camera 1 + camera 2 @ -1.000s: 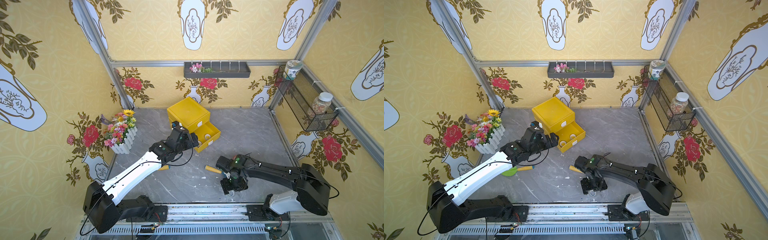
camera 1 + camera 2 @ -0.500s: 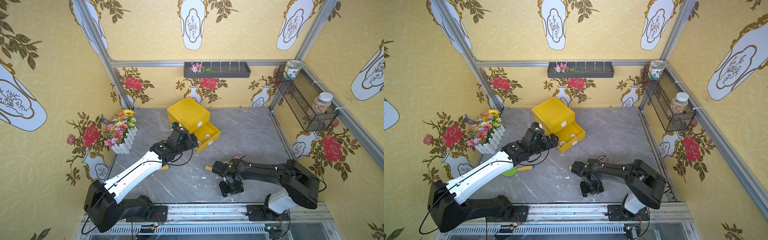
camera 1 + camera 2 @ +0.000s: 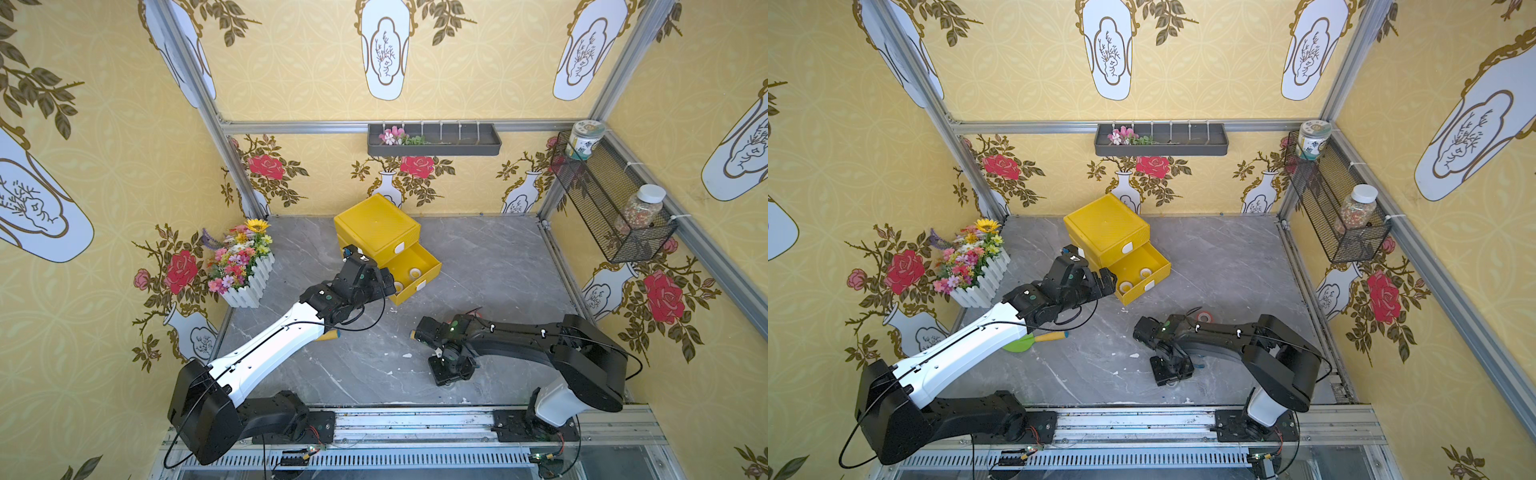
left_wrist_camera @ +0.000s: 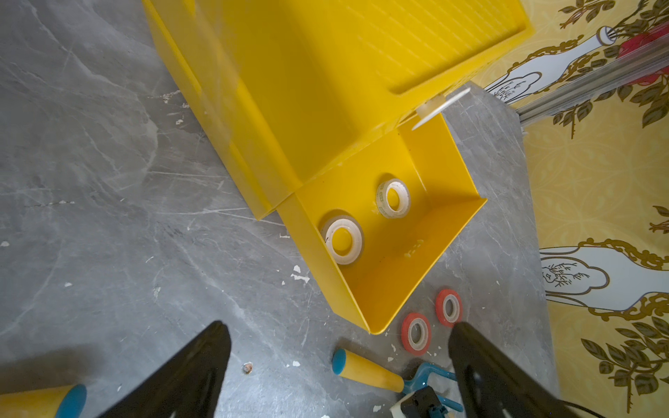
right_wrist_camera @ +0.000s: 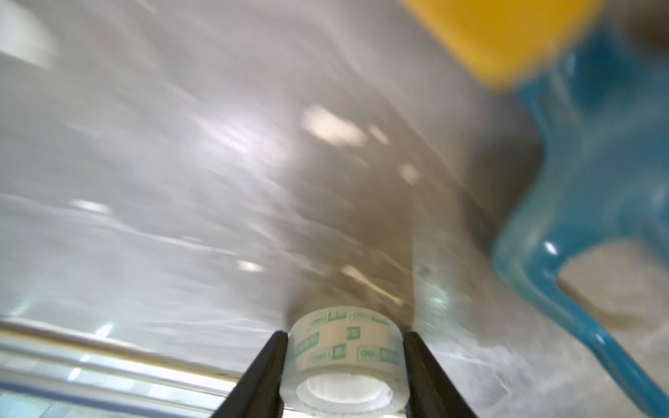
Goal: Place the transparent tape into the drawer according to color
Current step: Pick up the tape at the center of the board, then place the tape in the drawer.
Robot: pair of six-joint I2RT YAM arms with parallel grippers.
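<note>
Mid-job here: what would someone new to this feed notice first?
The yellow drawer unit toward the back of the grey table, its lower drawer pulled open with two pale tape rolls inside. In the right wrist view, the right gripper clamps a clear tape roll from both sides. The left gripper hangs open by the drawer, near two red tape rolls on the table.

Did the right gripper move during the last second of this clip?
Yes. In a top view the right gripper has shifted slightly toward the robot's left, away from the wire basket, closing on a clear tape roll.
</note>
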